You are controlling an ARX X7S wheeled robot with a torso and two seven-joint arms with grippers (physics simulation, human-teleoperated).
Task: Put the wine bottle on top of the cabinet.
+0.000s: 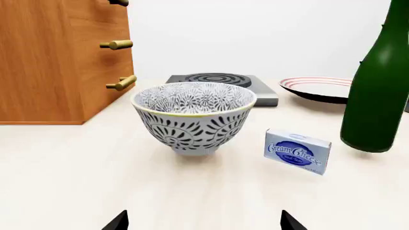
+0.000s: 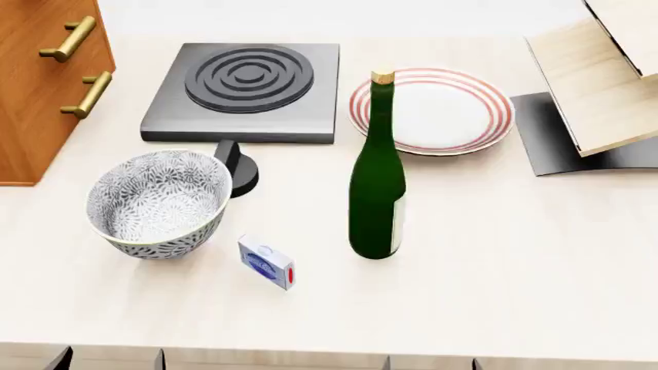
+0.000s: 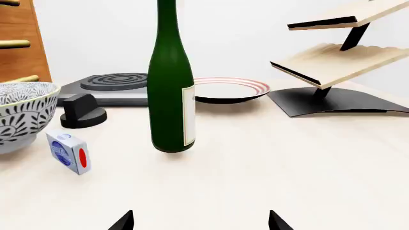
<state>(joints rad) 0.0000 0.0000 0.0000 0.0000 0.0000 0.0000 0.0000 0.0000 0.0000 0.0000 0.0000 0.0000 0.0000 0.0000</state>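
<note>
The wine bottle (image 2: 377,193), dark green with a tan cork and a pale label, stands upright near the middle of the table. It also shows in the right wrist view (image 3: 169,86) and the left wrist view (image 1: 377,96). The cabinet (image 2: 41,85), orange-brown with brass bar handles, stands at the far left and shows in the left wrist view (image 1: 57,57). Its top is out of view. My left gripper (image 1: 204,223) is open and empty, low at the table's near edge facing the bowl. My right gripper (image 3: 199,221) is open and empty, facing the bottle from a distance.
A patterned bowl (image 2: 159,202) and a cream cheese box (image 2: 266,262) sit left of the bottle. A black hotplate (image 2: 245,89) with its knob (image 2: 239,167) and a red-rimmed plate (image 2: 437,109) lie behind. A pale plywood rack (image 2: 596,77) stands at the far right.
</note>
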